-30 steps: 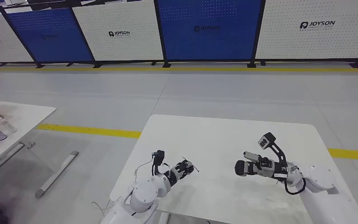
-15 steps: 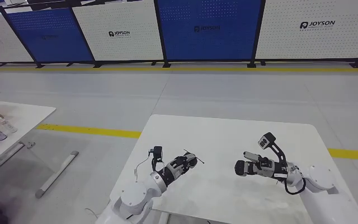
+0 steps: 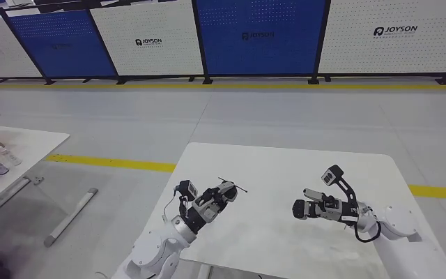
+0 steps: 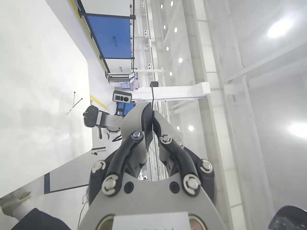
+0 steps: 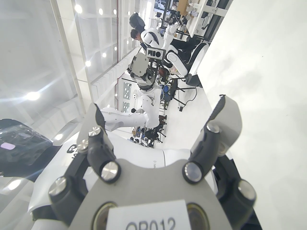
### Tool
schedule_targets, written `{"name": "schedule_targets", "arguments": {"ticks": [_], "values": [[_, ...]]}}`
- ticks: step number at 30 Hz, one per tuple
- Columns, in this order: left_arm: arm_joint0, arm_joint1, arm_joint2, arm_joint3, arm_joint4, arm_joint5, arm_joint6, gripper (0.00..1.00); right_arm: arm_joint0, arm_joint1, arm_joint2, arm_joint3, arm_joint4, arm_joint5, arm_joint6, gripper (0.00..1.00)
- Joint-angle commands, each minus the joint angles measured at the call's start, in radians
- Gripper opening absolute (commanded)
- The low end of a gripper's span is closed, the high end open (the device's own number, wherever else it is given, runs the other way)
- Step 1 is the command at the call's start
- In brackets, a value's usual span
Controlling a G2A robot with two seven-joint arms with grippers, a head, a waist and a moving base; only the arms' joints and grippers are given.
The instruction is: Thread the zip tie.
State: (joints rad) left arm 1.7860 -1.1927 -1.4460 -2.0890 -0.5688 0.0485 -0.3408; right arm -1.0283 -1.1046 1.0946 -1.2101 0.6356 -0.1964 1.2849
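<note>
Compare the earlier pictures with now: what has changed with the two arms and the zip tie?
The left end effector, shut on the zip tie, rose, turning the tie. The right end effector stayed open and still.

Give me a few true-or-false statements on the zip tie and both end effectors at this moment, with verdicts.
1. The left end effector is shut on the zip tie. True.
2. The right end effector grips the zip tie's other end. False: it is open and holds nothing.
3. The two end effectors touch each other. False: they are well apart above the table.
4. The zip tie sticks out past the left end effector's fingertips. True.
</note>
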Motion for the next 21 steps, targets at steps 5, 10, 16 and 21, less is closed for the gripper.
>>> {"name": "schedule_targets", "arguments": {"ticks": [5, 10, 16, 21], "values": [[-0.024, -0.010, 0.051, 0.039, 0.065, -0.069, 0.121, 0.00, 0.000, 0.000, 0.000, 0.000, 0.000, 0.000, 0.000, 1.00], [-0.061, -0.022, 0.145, 0.147, 0.215, -0.154, 0.244, 0.00, 0.000, 0.000, 0.000, 0.000, 0.000, 0.000, 0.000, 1.00], [-0.079, -0.028, 0.205, 0.226, 0.289, -0.182, 0.251, 0.00, 0.000, 0.000, 0.000, 0.000, 0.000, 0.000, 0.000, 1.00], [-0.079, -0.028, 0.205, 0.226, 0.289, -0.182, 0.251, 0.00, 0.000, 0.000, 0.000, 0.000, 0.000, 0.000, 0.000, 1.00]]}}
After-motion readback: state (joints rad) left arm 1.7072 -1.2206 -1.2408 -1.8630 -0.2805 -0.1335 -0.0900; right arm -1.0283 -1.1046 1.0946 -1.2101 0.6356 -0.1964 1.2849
